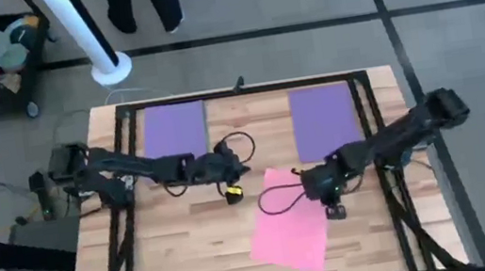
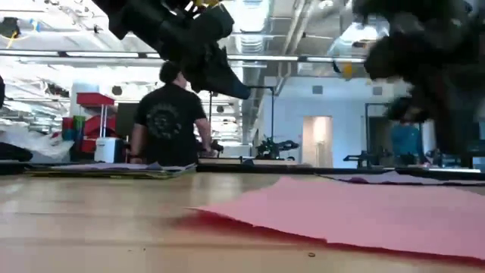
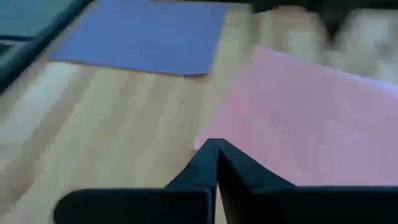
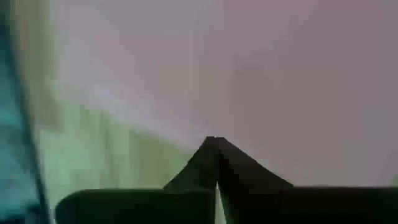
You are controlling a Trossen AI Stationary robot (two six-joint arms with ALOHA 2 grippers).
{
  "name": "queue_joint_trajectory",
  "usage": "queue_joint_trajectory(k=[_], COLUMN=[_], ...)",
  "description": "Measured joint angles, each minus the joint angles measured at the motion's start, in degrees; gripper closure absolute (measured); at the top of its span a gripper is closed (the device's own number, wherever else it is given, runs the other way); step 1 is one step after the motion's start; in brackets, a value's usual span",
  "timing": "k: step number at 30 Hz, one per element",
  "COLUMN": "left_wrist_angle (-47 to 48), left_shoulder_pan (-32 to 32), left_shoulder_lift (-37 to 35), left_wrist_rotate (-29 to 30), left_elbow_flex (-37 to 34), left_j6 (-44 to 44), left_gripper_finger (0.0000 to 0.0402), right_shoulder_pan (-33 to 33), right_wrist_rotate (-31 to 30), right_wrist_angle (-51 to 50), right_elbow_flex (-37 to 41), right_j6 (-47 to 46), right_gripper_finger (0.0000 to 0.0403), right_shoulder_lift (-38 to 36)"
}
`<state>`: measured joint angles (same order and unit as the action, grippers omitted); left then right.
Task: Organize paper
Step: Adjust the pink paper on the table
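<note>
**Pink sheet askew at mid-desk, both grippers clenched on nothing**

The landmark is the flat pink rectangular paper sheet [image 1: 290, 223], lying tilted on the light wooden slatted desk [image 1: 182, 248], w/ one corner toward the desk's far side and the rest running to the near edge. In the low view its near edge [image 2: 356, 216] is lifted slightly off the wood, w/ shadow under it.

Two flat purple rectangular paper sheets lie beyond the pink sheet, at the far side of the desk, well apart from each other: one [image 1: 174, 129] to the far left of the pink sheet, the other [image 1: 324, 120] just beyond its far corner. Neither touches the pink sheet.

The left gripper [image 1: 229, 177] sits just left of the pink sheet's far corner, above bare wood; its wrist view shows the dark fingers [image 3: 214, 163] pressed together to a point w/ nothing between them, beside the pink edge. The right gripper [image 1: 332, 197] is at the pink sheet's right edge; its fingers [image 4: 214, 158] are likewise clamped tip to tip, w/ nothing held, over pink paper.

A person in a dark T-shirt [image 2: 168, 117] stands in the room beyond the desk, back turned.
</note>
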<state>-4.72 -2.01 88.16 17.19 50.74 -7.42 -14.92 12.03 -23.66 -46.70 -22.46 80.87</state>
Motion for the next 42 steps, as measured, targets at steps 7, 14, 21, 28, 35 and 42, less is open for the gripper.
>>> queue_joint_trajectory(k=[7,14,21,28,35,42], left_wrist_angle=[-6.7,-15.0,-29.5,-29.2,-29.3,-29.2], left_shoulder_pan=[1.7,3.2,4.0,3.0,0.5,-2.9], left_shoulder_lift=[-1.6,-6.3,-13.2,-17.7,-17.8,-17.7], left_wrist_rotate=[-9.9,-10.6,-10.8,-10.8,-10.7,-10.3], left_elbow_flex=[-0.3,-8.9,-22.9,-27.3,-27.5,-27.5], left_j6=[1.1,-1.8,-10.4,-13.4,-13.5,-14.4], left_gripper_finger=[0.0401,0.0401,0.0401,0.0401,0.0401,0.0401], right_shoulder_pan=[1.8,3.1,0.7,-5.5,-8.5,-14.8], right_wrist_rotate=[-5.6,-1.3,-4.1,-12.1,-13.8,-10.5], right_wrist_angle=[16.0,28.0,34.4,29.2,21.0,11.1], right_elbow_flex=[0.1,0.2,0.1,-5.5,-12.3,-14.9], right_j6=[1.8,1.1,-10.6,-17.5,-25.8,-30.4], right_gripper_finger=[0.0403,0.0403,0.0403,0.0403,0.0403,0.0403], right_shoulder_lift=[7.0,15.4,19.2,23.6,30.3,29.0])
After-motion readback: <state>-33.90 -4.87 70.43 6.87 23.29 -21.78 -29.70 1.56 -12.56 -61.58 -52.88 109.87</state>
